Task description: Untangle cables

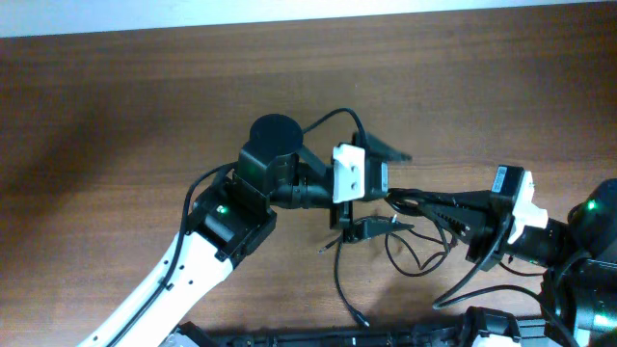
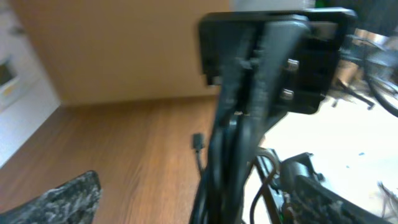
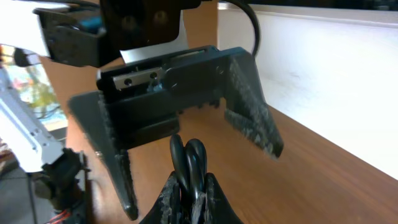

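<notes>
The cables (image 1: 337, 275) are thin black cords; a bunch of their loops hangs between both arms, with a loose loop and one trailing end on the wooden table (image 1: 145, 87). My right gripper (image 1: 428, 199) is shut on the bunched loops (image 3: 186, 152), its pads (image 3: 171, 193) pressed on either side of them. My left gripper (image 1: 390, 190) stands wide open around the same spot, and its fingers (image 3: 252, 121) touch nothing. In the left wrist view the cords (image 2: 227, 168) run down the middle, a small plug (image 2: 198, 141) lies on the table, and one speckled finger (image 2: 62, 199) sits far left.
The left arm (image 1: 222, 222) reaches in from the lower left, the right arm (image 1: 540, 236) from the right. A black rail or frame (image 1: 318, 337) lies along the table's front edge. A pale wall (image 3: 323, 68) borders the table's far side.
</notes>
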Available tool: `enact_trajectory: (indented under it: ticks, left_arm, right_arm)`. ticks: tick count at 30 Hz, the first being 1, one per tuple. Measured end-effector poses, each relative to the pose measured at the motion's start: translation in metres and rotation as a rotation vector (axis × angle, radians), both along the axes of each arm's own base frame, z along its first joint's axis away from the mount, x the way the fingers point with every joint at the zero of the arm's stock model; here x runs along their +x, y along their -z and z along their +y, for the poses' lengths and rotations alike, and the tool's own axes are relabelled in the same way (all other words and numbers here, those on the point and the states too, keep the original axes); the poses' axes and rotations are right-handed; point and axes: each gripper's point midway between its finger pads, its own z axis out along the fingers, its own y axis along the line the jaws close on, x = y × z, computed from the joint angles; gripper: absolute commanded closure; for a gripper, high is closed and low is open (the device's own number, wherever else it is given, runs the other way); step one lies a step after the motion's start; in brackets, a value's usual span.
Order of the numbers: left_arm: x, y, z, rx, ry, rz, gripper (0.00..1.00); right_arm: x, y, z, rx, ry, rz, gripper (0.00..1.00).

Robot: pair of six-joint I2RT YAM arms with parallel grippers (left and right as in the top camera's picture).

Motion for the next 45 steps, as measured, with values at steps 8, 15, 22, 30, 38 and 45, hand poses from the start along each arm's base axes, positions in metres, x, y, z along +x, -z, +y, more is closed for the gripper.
enact_trajectory:
  ticks: [8, 15, 22, 30, 38, 45]
  left_arm:
    - [0.057, 0.009, 0.011, 0.008, -0.385, 0.363, 0.01]
    - [0.081, 0.011, 0.024, -0.089, -0.578, 0.803, 0.01]
    - [0.078, 0.01, 0.023, -0.149, -0.594, 1.153, 0.01]
    - [0.064, 0.008, 0.012, -0.157, -0.559, 1.366, 0.12]
    - [0.048, -0.005, -0.003, -0.176, -0.487, 1.397, 0.33]
    - [0.051, -0.005, -0.003, -0.191, -0.504, 1.426, 0.37]
  right_arm:
    - [0.031, 0.0, -0.021, -0.005, 0.21, 0.054, 0.96]
    - [0.047, -0.025, -0.033, 0.123, 0.323, 0.099, 0.96]
    - [0.064, -0.029, -0.047, 0.266, 0.428, 0.245, 0.96]
    - [0.085, -0.017, -0.054, 0.327, 0.459, 0.364, 0.96]
    - [0.095, -0.013, -0.055, 0.334, 0.453, 0.386, 0.96]
    - [0.089, -0.026, -0.047, 0.326, 0.379, 0.323, 0.96]
